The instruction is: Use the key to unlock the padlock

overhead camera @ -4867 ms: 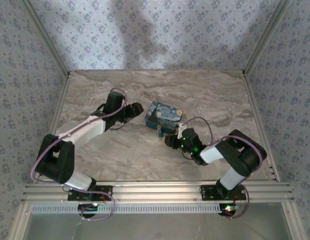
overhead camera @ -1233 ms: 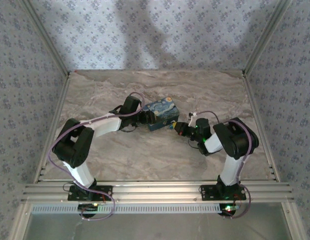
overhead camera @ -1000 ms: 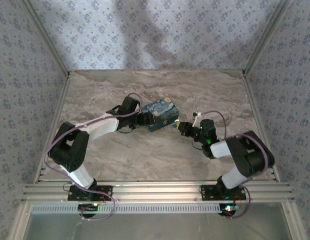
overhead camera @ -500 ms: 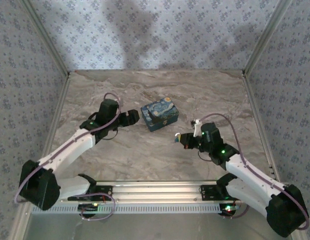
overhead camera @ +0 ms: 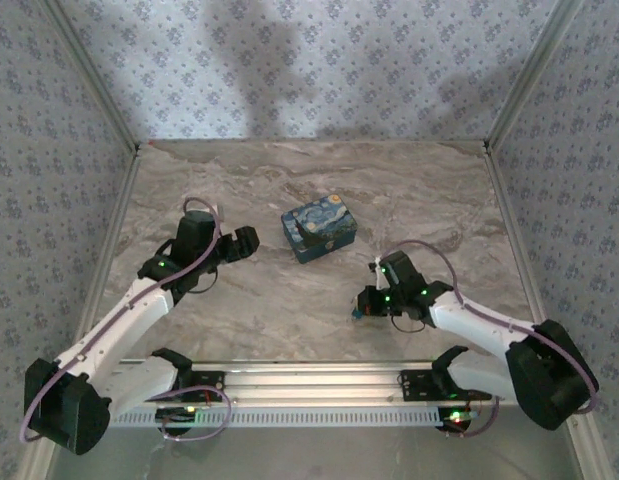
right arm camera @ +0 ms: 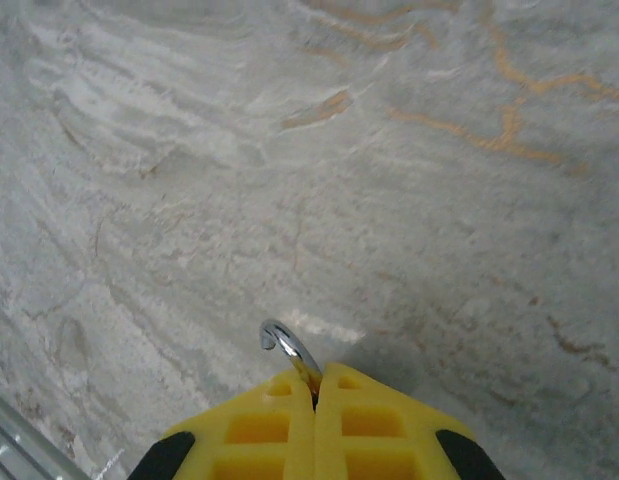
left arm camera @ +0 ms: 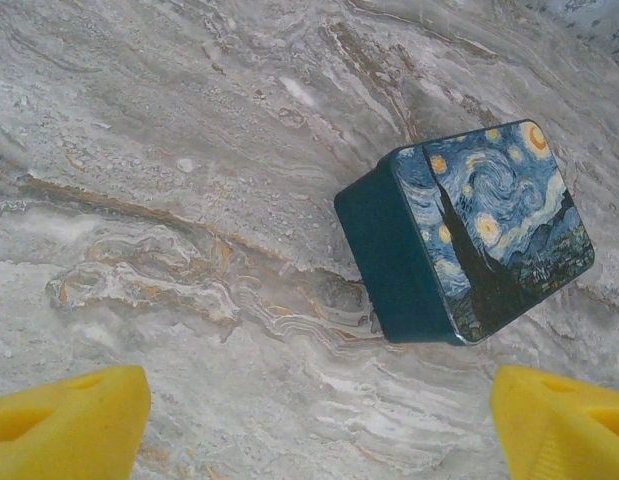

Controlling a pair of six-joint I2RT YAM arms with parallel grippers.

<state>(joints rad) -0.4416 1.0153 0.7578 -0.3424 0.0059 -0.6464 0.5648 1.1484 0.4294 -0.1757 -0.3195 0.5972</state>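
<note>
Left gripper (overhead camera: 247,241) hangs spread wide, just left of the painted box (overhead camera: 319,229). Near right, the right gripper (overhead camera: 363,308) pinches the tiny padlock (right arm camera: 286,347), shackle poking out.

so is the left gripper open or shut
Open: the left gripper shows yellow fingers far apart in its wrist view, nothing between them.

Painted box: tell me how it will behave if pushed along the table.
The box sits flat on a broad base, low and straight-sided, so it should slide rather than tip or roll. Its even sides and clean edges suggest a rigid shell, probably slick on the smooth marble table. An off-centre push would likely spin it.
</note>
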